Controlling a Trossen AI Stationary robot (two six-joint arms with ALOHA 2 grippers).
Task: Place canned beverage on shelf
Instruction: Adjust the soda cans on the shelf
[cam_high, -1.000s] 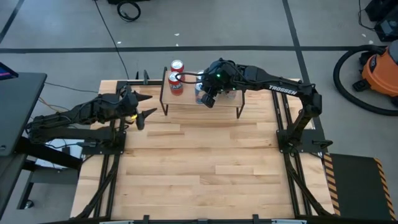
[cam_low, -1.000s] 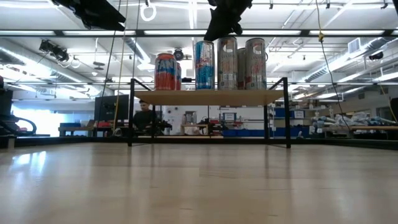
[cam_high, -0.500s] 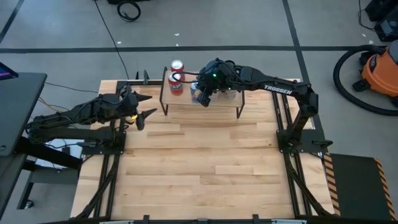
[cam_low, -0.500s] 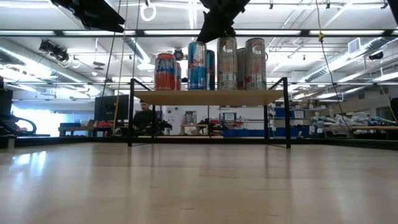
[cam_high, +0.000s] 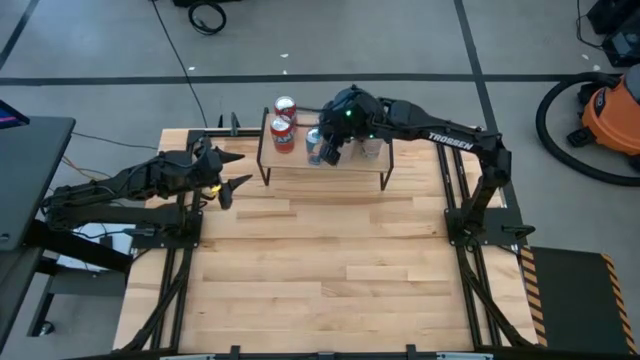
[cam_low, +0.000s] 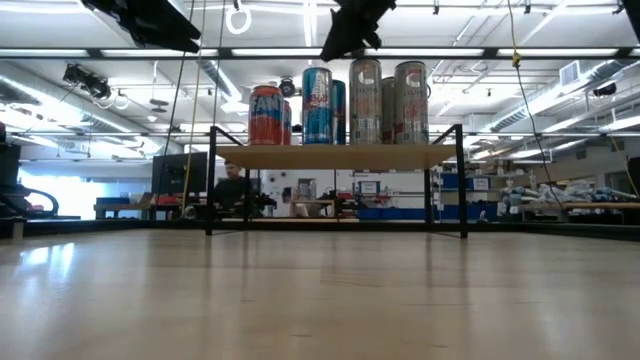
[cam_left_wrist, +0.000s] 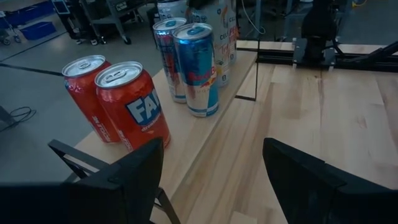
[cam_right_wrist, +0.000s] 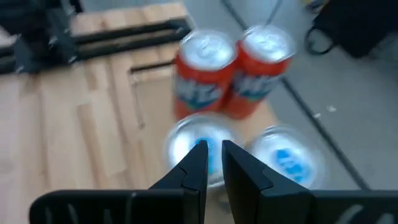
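My right end effector (cam_high: 332, 152), fingers pressed together and empty, has lifted off the blue can (cam_low: 317, 105), now standing on the shelf (cam_low: 335, 155).

Right gripper (cam_high: 331, 152) lifted off the tall blue-and-silver beverage can (cam_low: 317, 105); a second ago it sat low against that can, now it hangs above it, fingers nearly together, holding nothing. Can slid toward 9 o'clock along the light wooden shelf board with thin black legs (cam_low: 335, 156), now standing free closer to the red soda cans (cam_low: 266, 115).
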